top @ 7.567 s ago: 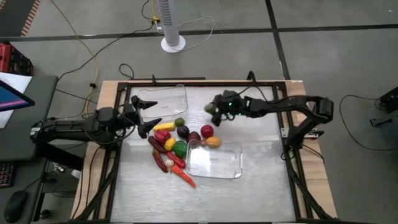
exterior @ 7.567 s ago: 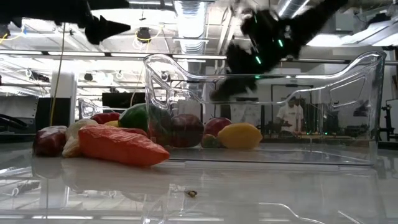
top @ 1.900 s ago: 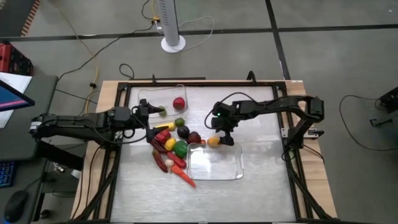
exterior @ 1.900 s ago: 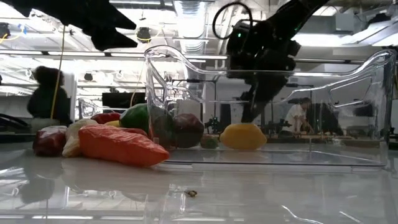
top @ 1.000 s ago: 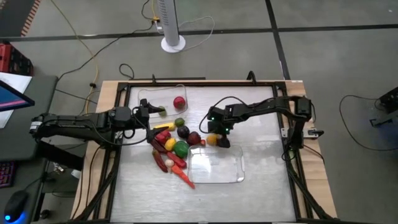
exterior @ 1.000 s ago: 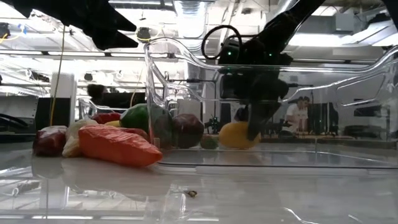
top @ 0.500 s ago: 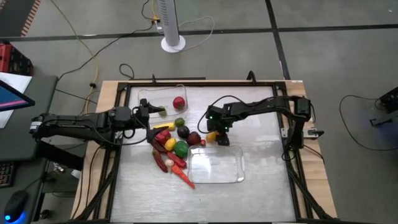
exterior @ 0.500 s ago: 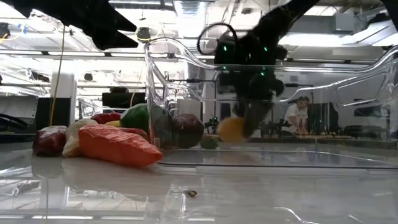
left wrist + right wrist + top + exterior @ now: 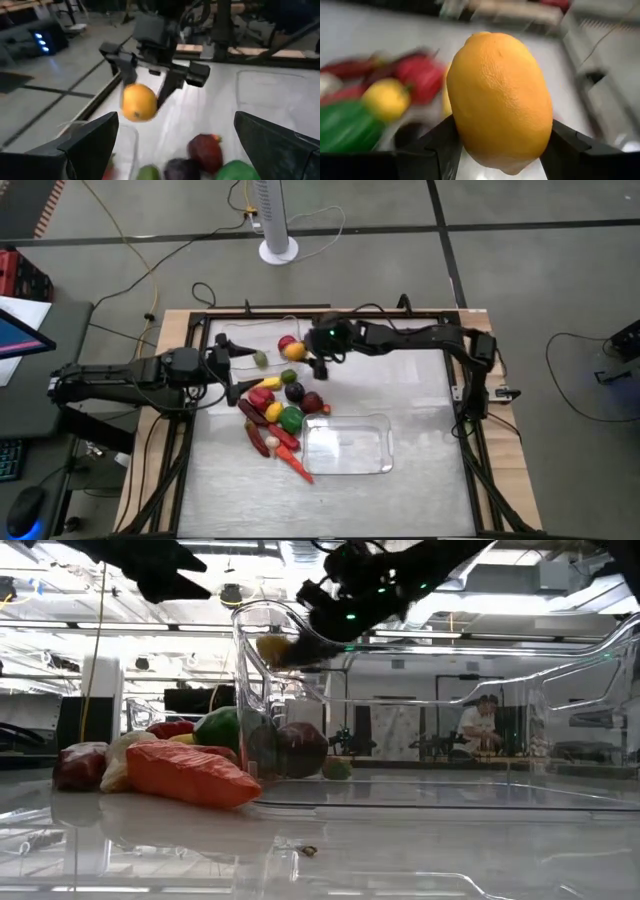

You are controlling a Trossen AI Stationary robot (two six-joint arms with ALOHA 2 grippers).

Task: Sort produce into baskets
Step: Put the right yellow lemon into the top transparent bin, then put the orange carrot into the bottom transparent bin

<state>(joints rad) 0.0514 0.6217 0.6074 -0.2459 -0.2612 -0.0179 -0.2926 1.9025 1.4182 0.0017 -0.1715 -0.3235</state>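
Right claw (image 9: 297, 354) pinches the orange fruit (image 9: 294, 351) aloft, far basket (image 9: 240, 332) just beyond, likely for dropping there

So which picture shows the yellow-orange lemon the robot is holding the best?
The right wrist view: the lemon fills it, pinched in the right gripper. The left wrist view shows it whole but smaller. From above it is a small dot at the far basket; the low view shows it through plastic.
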